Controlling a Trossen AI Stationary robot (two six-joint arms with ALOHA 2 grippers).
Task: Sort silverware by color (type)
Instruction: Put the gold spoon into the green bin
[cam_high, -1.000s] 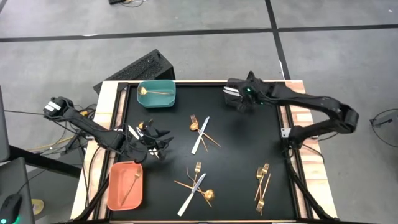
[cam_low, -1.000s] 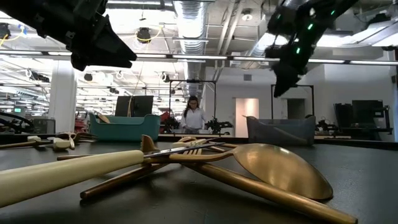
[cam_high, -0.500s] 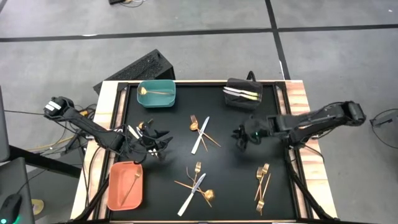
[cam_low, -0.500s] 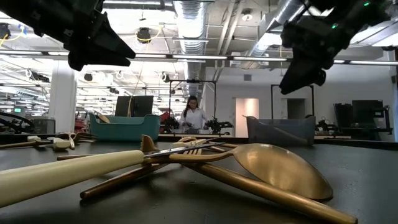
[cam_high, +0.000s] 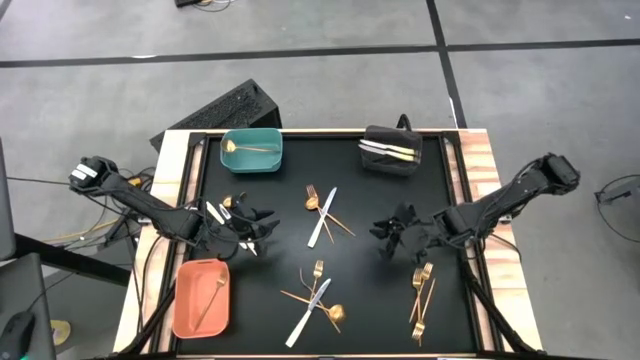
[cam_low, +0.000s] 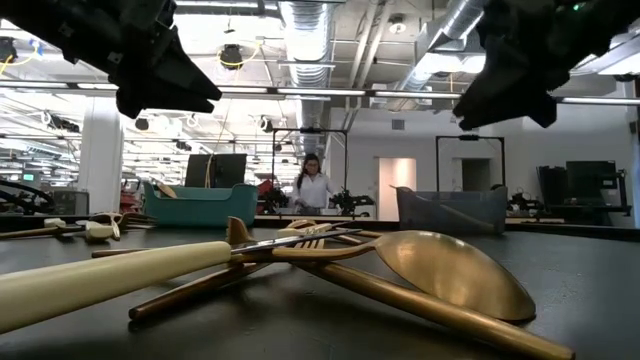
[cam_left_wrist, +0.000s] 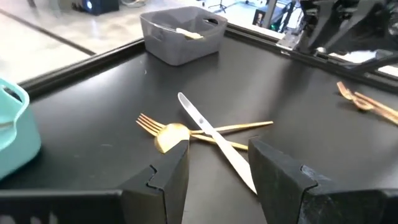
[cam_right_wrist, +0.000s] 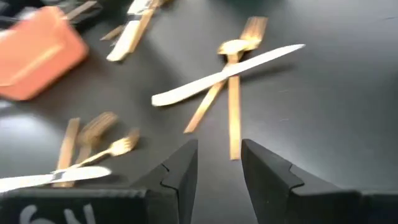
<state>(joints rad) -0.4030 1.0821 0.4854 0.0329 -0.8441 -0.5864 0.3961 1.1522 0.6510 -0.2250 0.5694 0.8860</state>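
Observation:
Silverware lies in loose clusters on the black table top. A white knife (cam_high: 322, 216) crosses a gold fork and spoon at the centre. Another knife lies with copper pieces (cam_high: 315, 300) near the front, and gold forks (cam_high: 422, 293) lie at the front right. My left gripper (cam_high: 262, 226) hovers open at mid-left, pointing at the centre cluster (cam_left_wrist: 205, 132), with nothing between its fingers (cam_left_wrist: 217, 149). My right gripper (cam_high: 386, 236) hovers open at mid-right, empty (cam_right_wrist: 219, 149); the knife over gold pieces (cam_right_wrist: 227, 73) lies ahead of it.
A teal bin (cam_high: 251, 150) with a gold spoon stands at the far left. A black bin (cam_high: 391, 152) with white-and-gold pieces stands at the far right, and an orange bin (cam_high: 201, 297) with a copper piece at the near left. A few pieces (cam_high: 228, 203) lie beside my left gripper.
My right gripper has swung from above the black bin toward the table's near edge, to mid-right above the table top. It sank a little and rolled as it went. My left gripper has stayed in place.

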